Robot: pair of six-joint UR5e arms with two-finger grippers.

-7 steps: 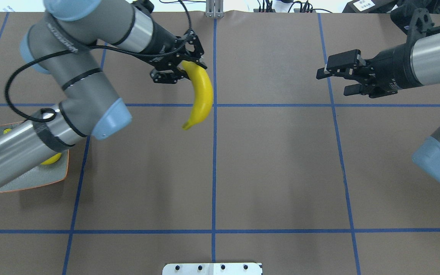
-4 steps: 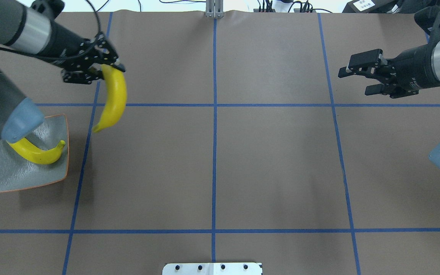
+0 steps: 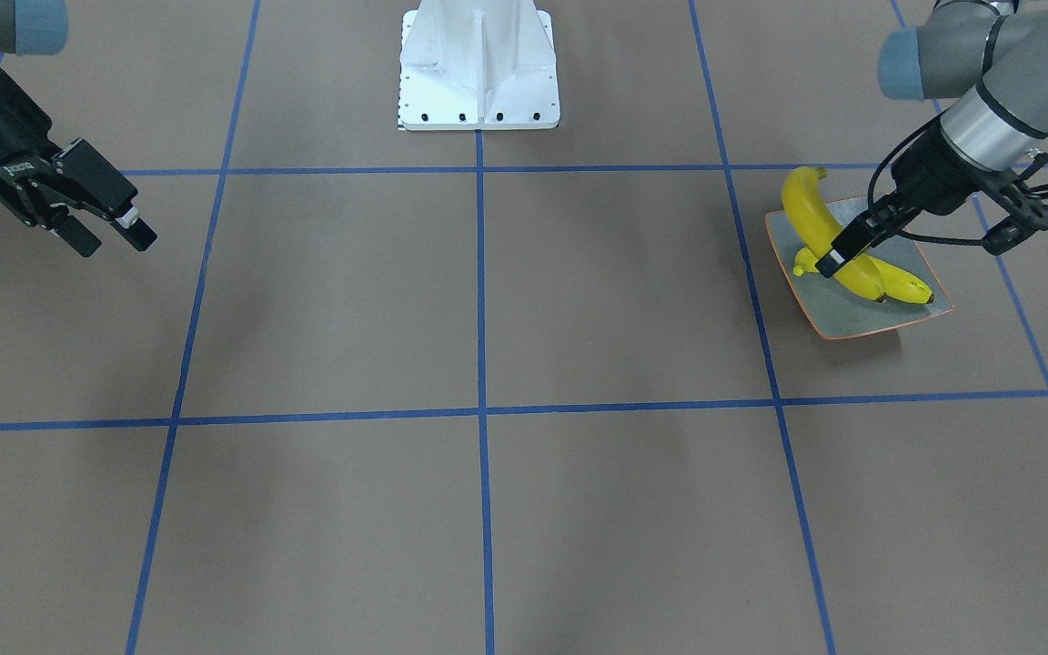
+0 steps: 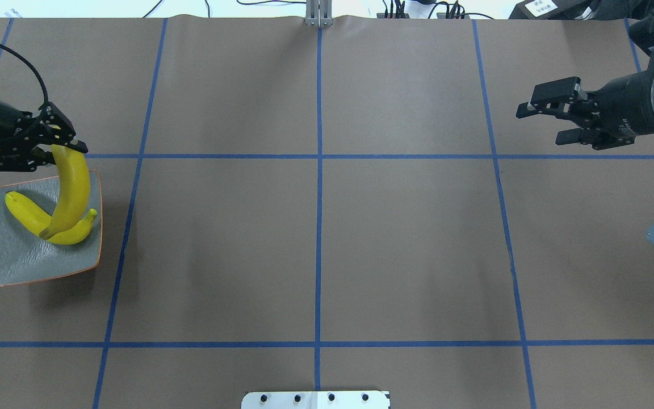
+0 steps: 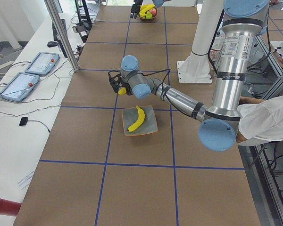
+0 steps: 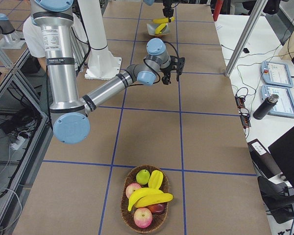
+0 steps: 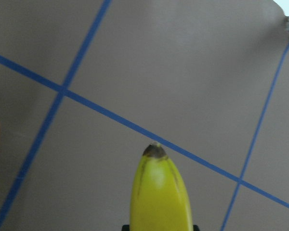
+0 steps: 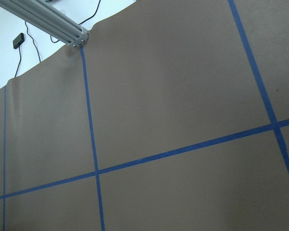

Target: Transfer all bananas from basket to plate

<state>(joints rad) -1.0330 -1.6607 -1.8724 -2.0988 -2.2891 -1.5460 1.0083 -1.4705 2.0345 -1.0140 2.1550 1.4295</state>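
My left gripper (image 4: 63,154) is shut on the middle of a yellow banana (image 4: 72,190). It hangs over the far edge of the grey plate (image 4: 26,264) at the table's left. Its lower tip is over a second banana (image 4: 23,211) lying on the plate; I cannot tell whether they touch. The held banana (image 7: 160,197) fills the bottom of the left wrist view. The woven basket (image 6: 123,208), at the table's right end, holds two more bananas (image 6: 148,198). My right gripper (image 4: 543,116) hovers open and empty at the far right.
Red apples (image 6: 143,216) and a green pear (image 6: 143,176) share the basket. The white robot base (image 3: 478,68) sits at the table's near middle edge. A person's sleeve (image 5: 269,117) shows beside the left arm. Blue tape lines grid the brown table.
My left arm has carried the banana leftward from the table's far middle to above the plate. The right gripper has drawn back to the right, still open.
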